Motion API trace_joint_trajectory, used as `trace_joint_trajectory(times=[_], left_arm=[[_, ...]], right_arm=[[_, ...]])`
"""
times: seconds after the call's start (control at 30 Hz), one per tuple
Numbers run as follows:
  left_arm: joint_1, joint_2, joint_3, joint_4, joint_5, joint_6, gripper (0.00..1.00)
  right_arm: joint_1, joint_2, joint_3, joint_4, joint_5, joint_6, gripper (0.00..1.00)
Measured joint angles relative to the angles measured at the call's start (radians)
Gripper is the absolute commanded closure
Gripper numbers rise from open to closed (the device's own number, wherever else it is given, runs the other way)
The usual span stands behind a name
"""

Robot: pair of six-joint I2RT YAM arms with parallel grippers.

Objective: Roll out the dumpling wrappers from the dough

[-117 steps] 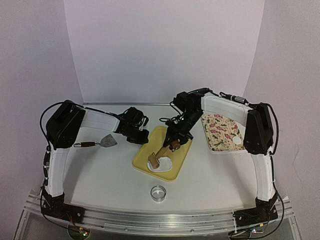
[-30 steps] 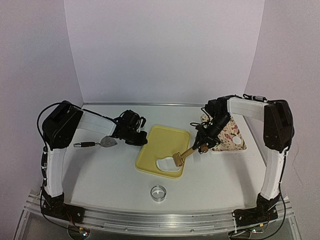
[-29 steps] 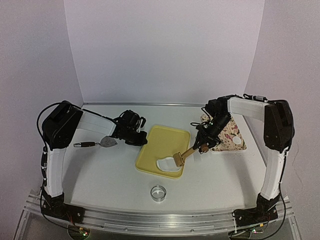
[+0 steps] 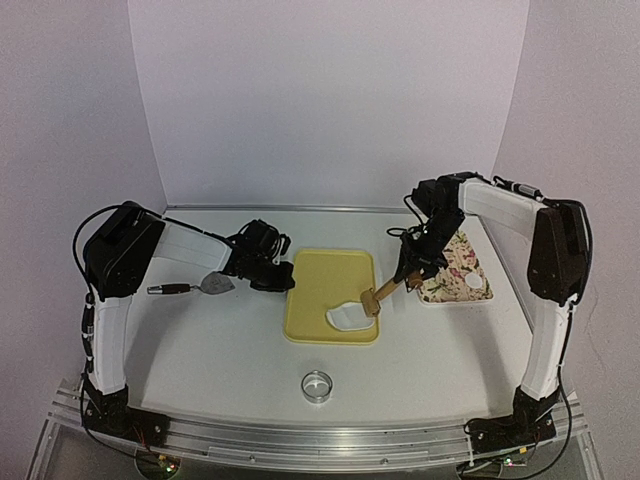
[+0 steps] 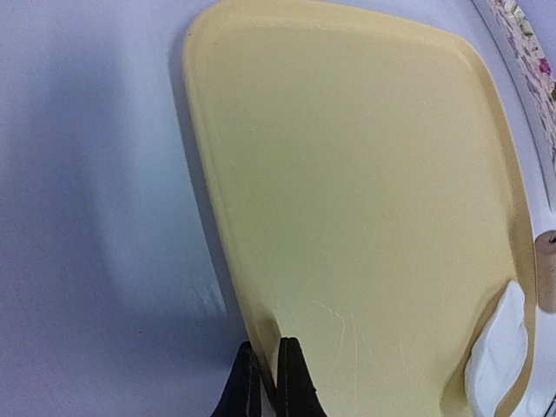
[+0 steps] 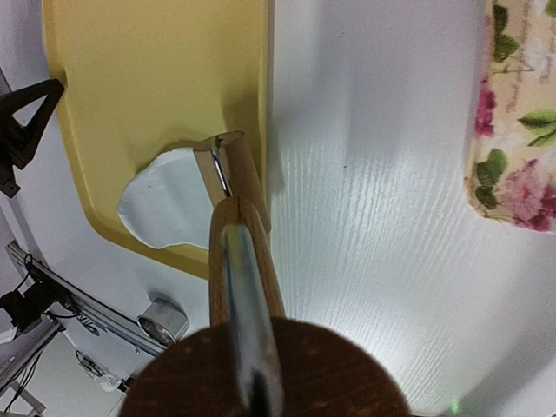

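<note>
Ring cutter (image 4: 317, 386) sits alone at 6 o'clock. The dough (image 4: 346, 318) is crammed into the yellow tray's (image 4: 328, 272) 5 o'clock corner. The right gripper (image 4: 408, 271), clamped on the roller (image 4: 373, 300), could shove it over the rim. Left gripper (image 5: 266, 365) pinches the tray's 9 o'clock edge and might slip. One wrapper (image 4: 471, 283) lies on the floral plate (image 4: 445, 258) at 2 o'clock; dough thickness is impossible to judge
</note>
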Motion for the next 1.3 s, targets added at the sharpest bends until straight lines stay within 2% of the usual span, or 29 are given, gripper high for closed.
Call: trace_joint_trajectory(times=[0.13, 0.33, 0.43, 0.67, 0.83, 0.97, 1.2, 1.3], left_arm=[[0.014, 0.000, 0.015, -0.037, -0.009, 0.012, 1.00], [0.022, 0.000, 0.039, -0.095, -0.026, 0.018, 1.00], [0.022, 0.000, 0.042, -0.108, -0.038, -0.001, 0.91], [0.023, -0.018, 0.050, -0.157, -0.068, -0.043, 0.57], [0.025, -0.050, 0.049, -0.223, -0.069, -0.051, 0.34], [0.026, -0.094, 0.051, -0.283, -0.066, -0.046, 0.27], [0.028, -0.223, 0.053, -0.340, -0.040, -0.039, 0.24], [0.028, -0.292, 0.028, -0.340, -0.006, -0.040, 0.24]], right_arm=[[-0.019, -0.016, 0.070, -0.073, 0.085, 0.007, 1.00], [-0.044, -0.065, 0.112, -0.100, 0.075, 0.031, 1.00], [-0.042, -0.129, 0.085, -0.070, 0.037, 0.053, 1.00], [-0.043, -0.382, -0.249, 0.108, -0.076, 0.115, 1.00], [-0.054, -0.484, -0.522, 0.281, -0.163, 0.171, 1.00], [-0.079, -0.528, -0.689, 0.434, -0.220, 0.195, 1.00], [-0.158, -0.554, -0.908, 0.657, -0.320, 0.227, 0.99], [-0.185, -0.553, -0.961, 0.710, -0.346, 0.226, 0.87]])
